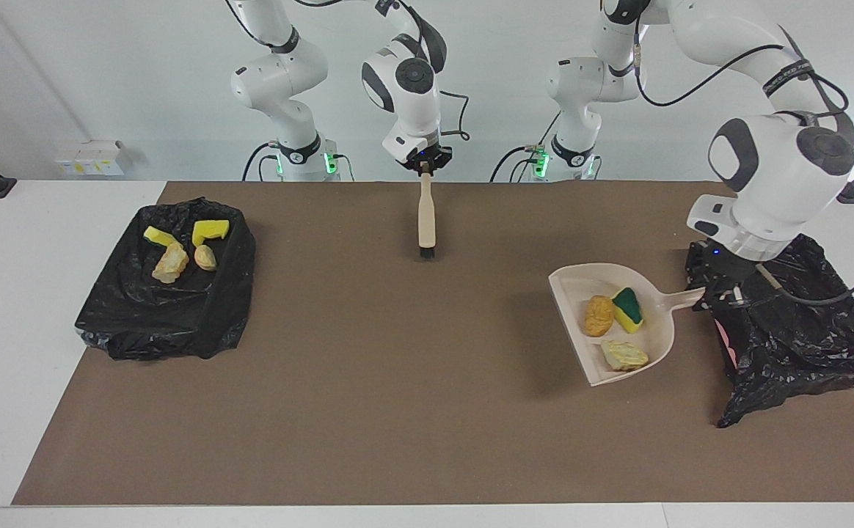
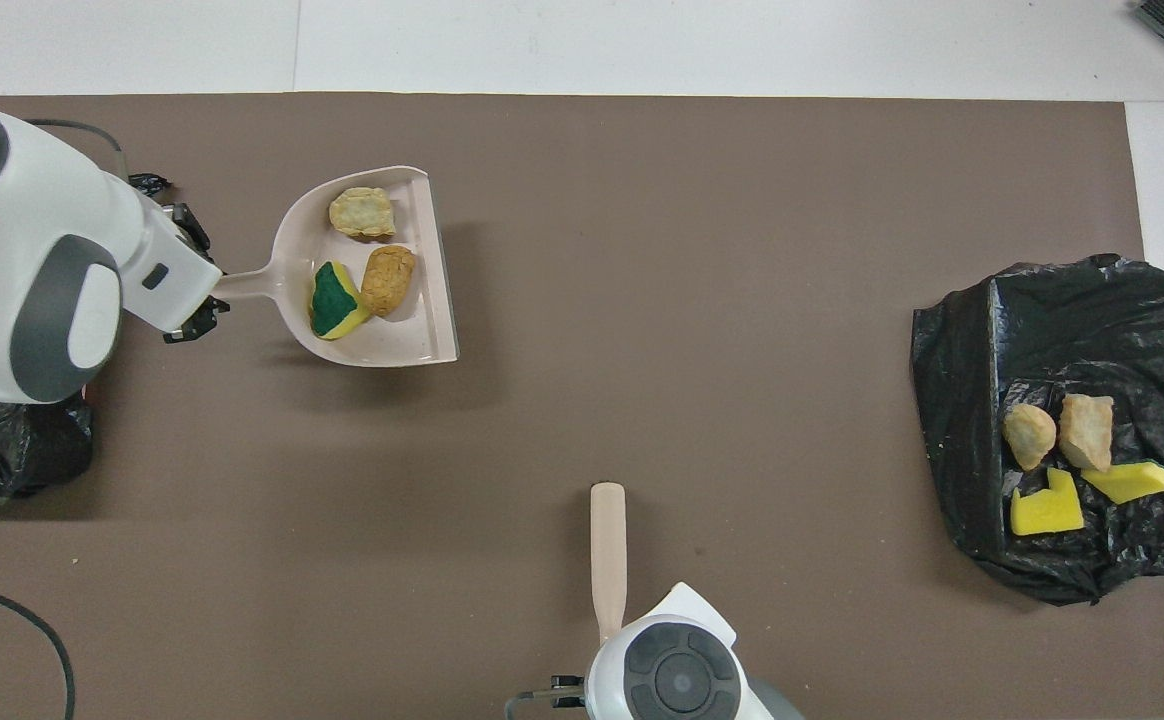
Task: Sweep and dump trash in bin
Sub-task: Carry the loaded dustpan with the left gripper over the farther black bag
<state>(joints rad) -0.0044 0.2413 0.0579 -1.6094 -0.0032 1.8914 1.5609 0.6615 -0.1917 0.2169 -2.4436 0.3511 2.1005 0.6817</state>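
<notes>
Pointing toward right arm's end: dustpan (image 1: 618,323) mouth.

Scraps (image 1: 614,323) in dustpan (image 1: 570,282), seemingly beside bin (image 1: 801,330)

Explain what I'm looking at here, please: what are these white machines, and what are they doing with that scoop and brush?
These are two robot arms at a table, each ending in a two-finger gripper. One picture faces them from across the table; the other looks down from above their end.

The left gripper holds a beige dustpan by its handle, lifted beside a black-bagged bin. In the pan lie three scraps: a green-backed sponge chunk and two bread-like lumps.

The right gripper holds a small brush hanging bristles down over the brown mat.

At the right arm's end, a second bagged bin has four more scraps on it.
</notes>
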